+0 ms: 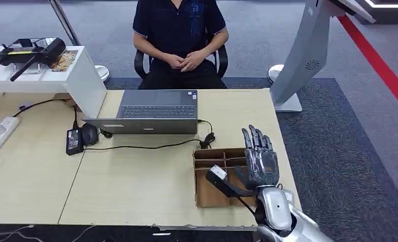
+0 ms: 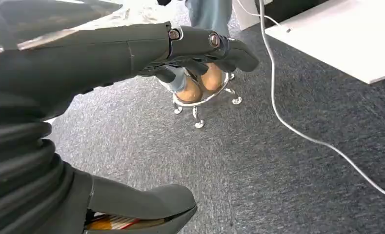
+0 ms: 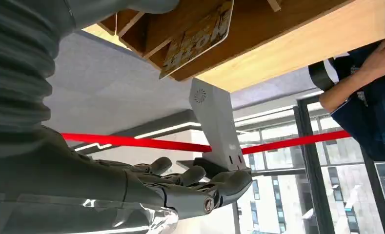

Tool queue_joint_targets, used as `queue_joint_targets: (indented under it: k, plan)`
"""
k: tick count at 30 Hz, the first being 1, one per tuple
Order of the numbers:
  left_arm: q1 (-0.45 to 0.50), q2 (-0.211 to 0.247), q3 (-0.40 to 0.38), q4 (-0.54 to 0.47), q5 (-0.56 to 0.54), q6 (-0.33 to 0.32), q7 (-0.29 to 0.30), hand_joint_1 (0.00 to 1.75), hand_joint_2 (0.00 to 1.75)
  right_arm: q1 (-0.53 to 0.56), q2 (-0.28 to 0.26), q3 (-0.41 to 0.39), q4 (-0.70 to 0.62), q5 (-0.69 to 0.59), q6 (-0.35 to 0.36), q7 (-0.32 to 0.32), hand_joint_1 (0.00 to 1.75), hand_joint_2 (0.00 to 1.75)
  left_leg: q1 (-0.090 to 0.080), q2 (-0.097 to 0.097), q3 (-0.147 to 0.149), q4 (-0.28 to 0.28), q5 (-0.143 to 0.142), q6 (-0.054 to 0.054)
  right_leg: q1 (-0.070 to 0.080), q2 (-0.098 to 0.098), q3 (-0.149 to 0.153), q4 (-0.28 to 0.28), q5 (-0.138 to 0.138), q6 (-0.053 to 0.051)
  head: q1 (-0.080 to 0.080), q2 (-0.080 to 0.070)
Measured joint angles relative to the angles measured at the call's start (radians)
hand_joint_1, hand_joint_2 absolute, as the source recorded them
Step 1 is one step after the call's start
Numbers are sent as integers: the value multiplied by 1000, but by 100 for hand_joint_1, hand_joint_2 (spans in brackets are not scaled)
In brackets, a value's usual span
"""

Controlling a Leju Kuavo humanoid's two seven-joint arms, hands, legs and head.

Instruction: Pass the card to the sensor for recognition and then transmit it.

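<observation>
Card [image 3: 196, 36]: upright in a compartment of the cardboard organiser [image 1: 214, 174]. Right robot hand [image 1: 260, 159]: just beside the organiser, fingers apart, holding nothing. Step advice: lower onto the card's upper edge, pinch squarely.

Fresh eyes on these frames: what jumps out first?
The right robot hand, fingers spread and holding nothing, raised over the cardboard box at the table's near right edge. Beyond it an open laptop sits mid-table, and a seated person faces it with hands clasped. In the right wrist view a card stands in the box.
</observation>
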Motion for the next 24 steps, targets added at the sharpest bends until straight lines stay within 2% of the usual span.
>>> queue_joint_targets:
  k: [4,5,17,18,24]
  plan:
    - [0,0,0,0,0,0,0,0,175,0,1,0,0,0,1,0,0,175,0,0,0,0,0,0,0,0,0,0,0,0,0,0]
    - [0,0,0,0,0,0,0,0,175,0,2,0,0,0,1,0,9,175,0,0,0,0,0,0,0,0,0,0,0,0,0,0]
    - [0,0,0,0,0,0,0,0,175,0,7,0,5,0,11,0,10,175,0,0,0,0,0,0,0,0,0,0,0,0,0,0]
    - [0,0,0,0,0,0,0,0,175,0,7,0,5,0,11,0,5,175,0,0,0,0,0,0,0,0,0,0,0,0,0,0]
    - [0,0,0,0,0,0,0,0,175,0,7,0,5,0,11,0,5,175,0,0,0,0,0,0,0,0,0,0,0,0,0,0]
